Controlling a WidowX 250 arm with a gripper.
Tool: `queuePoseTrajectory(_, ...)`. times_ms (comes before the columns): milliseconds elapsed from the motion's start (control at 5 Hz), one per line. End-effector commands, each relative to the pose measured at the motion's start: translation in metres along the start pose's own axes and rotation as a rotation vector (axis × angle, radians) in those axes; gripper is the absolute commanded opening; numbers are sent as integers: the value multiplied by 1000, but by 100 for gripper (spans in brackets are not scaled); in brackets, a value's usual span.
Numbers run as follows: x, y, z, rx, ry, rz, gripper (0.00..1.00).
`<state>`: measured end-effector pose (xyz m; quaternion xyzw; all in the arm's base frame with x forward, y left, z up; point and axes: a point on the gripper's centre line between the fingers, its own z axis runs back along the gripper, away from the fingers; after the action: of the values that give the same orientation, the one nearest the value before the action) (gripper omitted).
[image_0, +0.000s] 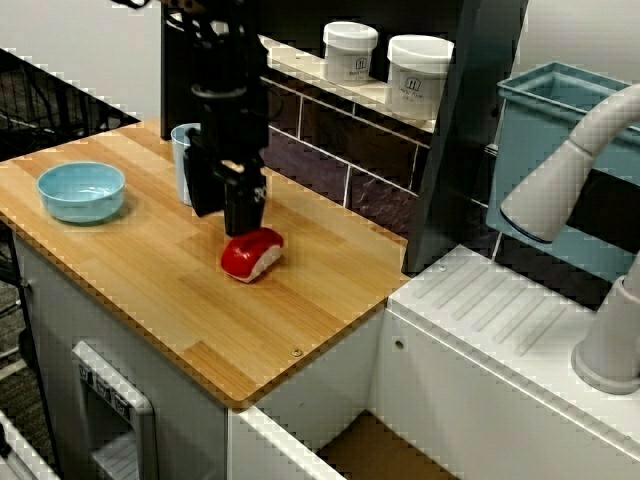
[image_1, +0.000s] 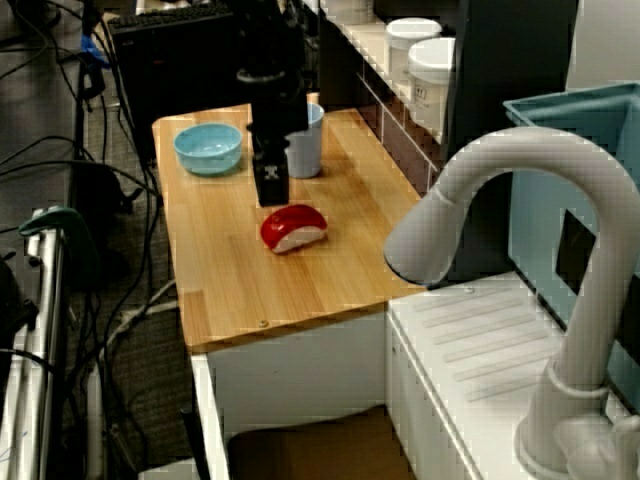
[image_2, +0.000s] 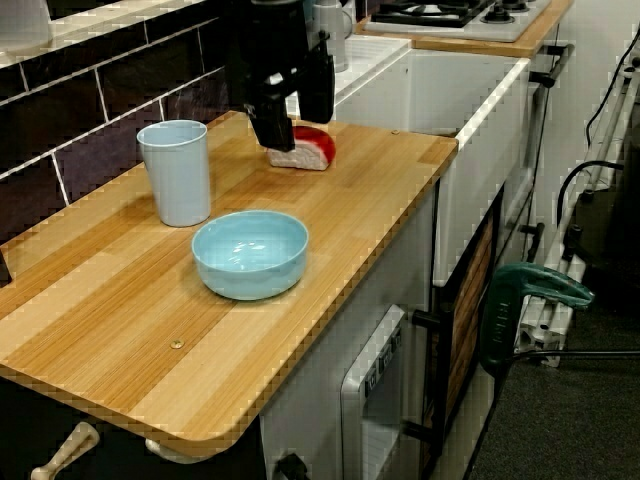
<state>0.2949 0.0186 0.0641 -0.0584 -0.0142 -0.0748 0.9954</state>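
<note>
- Front-corner view: the black jaws hang just over the far end of a red-and-white nigiri toy (image_0: 252, 255), which sits red side up near the middle of the wooden table (image_0: 150, 290).
- From this view one finger (image_0: 243, 205) comes down to the toy's top edge, either touching it or a hair above; I cannot tell which.
- Bowl-end view along the table: the jaws stand apart and clamp nothing. The nearer finger (image_2: 270, 125) sits by the toy's white end, and the other is higher and further back.
- Handling, as a judgement: the toy is rounded and low. A clean hold would need the jaws centred over its middle, one finger on each long side, and lowered almost to the wood before closing. Off centre as they are now, a squeeze would likely roll or skid it.
- A pale blue cup (image_2: 176, 172) stands upright close behind the arm, near enough for a sideways swing to clip it.
- A light blue bowl (image_2: 250, 252) sits well apart from the toy, toward the table's other end.
- Two white lidded jars (image_0: 350, 50) (image_0: 419, 75) stand on the ledge above the dark tiles, out of the way.
- Tap-side view: a white tap (image_1: 520, 190) arches in the foreground over the white drainer (image_1: 480, 340), beside the table edge nearest the toy.
</note>
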Motion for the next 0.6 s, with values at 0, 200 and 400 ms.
queuePoseTrajectory(0,-8,22,39,7,-97,-5,100)
queuePoseTrajectory(200,-12,39,49,2,-110,-20,100)
queuePoseTrajectory(400,-14,57,56,-12,-122,-19,100)
